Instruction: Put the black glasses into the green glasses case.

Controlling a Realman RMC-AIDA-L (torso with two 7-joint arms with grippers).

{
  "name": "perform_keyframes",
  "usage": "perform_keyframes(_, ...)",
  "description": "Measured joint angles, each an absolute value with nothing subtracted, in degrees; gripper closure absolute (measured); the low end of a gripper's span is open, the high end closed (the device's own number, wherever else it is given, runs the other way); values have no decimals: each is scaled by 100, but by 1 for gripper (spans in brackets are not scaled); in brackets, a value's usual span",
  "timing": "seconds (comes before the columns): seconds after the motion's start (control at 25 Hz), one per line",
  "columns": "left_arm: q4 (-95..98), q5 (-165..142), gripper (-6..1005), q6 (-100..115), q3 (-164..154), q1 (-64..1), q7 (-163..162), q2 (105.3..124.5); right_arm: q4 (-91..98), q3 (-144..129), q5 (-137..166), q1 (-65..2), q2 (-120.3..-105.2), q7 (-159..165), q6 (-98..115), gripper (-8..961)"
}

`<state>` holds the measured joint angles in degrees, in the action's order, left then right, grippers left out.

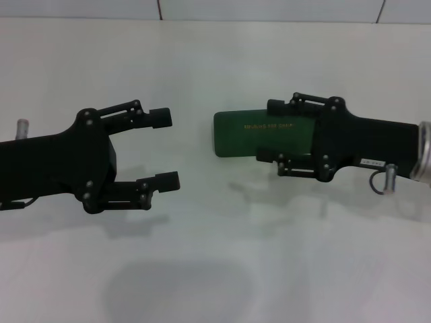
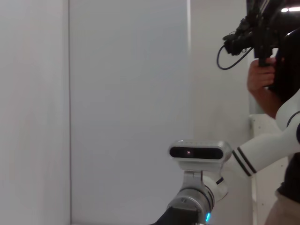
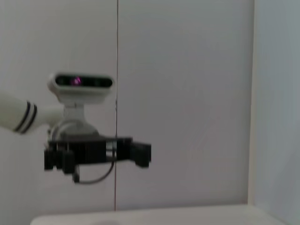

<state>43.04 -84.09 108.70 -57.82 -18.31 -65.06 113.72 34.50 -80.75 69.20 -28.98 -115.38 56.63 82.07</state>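
The green glasses case [image 1: 252, 133] is closed, gold lettering on its lid facing up, right of the middle in the head view. My right gripper [image 1: 269, 132] reaches in from the right and hovers above the case's right end, holding nothing. My left gripper [image 1: 165, 149] hovers to the left of the case, open, with nothing between its fingers, a short gap away. The right wrist view shows that left gripper [image 3: 140, 153] from the side. The black glasses are not in view.
The white table [image 1: 215, 269] runs back to a white wall. In the left wrist view the right arm's wrist camera [image 2: 194, 152] shows, and a person [image 2: 269, 79] holding a black camera stands behind it.
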Motion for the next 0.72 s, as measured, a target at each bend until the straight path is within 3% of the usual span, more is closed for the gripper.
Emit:
perform_keyframes(0.16, 4301, -8528, 170, 10824, -5776, -1815, -6460, 11359, 3445, -8111, 6998, -2941, -11583, 5661, 8024, 367)
perform_keyframes(0.28, 4299, -8594, 170, 10803, -5768, -1812, -6448, 11343, 3415, -8135, 7001, -2965, -11592, 5634, 7980, 230)
perform_keyframes(0.72, 4305, -8752, 170, 10753, -5757, -1901, -6372, 11323, 3322, -8253, 6933, -2964, -11621, 5431, 7933, 237)
